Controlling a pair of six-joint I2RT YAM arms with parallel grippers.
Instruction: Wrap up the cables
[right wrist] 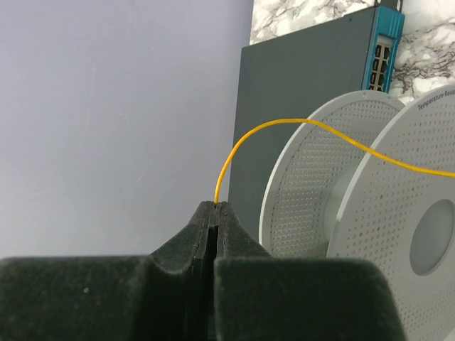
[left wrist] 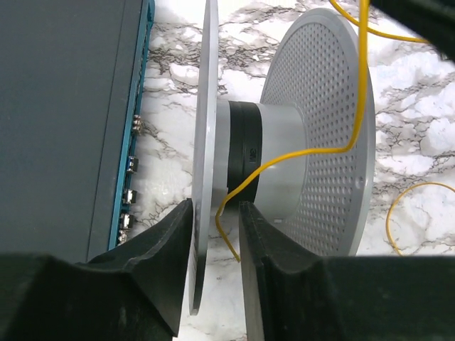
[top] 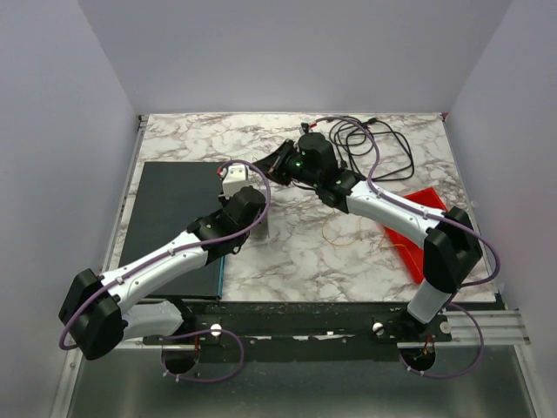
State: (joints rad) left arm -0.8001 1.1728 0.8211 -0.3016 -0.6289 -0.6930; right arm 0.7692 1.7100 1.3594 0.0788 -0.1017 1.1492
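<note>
My left gripper (left wrist: 215, 207) straddles one flange of the white spool (left wrist: 284, 167), jaws apart with a gap showing. A yellow cord (left wrist: 363, 64) loops round the hub. My right gripper (right wrist: 215, 207) is pinched tight on that cord. The black cables (top: 383, 150) lie tangled at the table's (top: 296, 252) far right, well apart from the spool.

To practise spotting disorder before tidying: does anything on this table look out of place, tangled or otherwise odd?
Yes. The black cables lie in a loose tangle at the far right of the table, unwound. A thin yellow cord also straggles in loose curls over the marble top beside the white spool.
</note>
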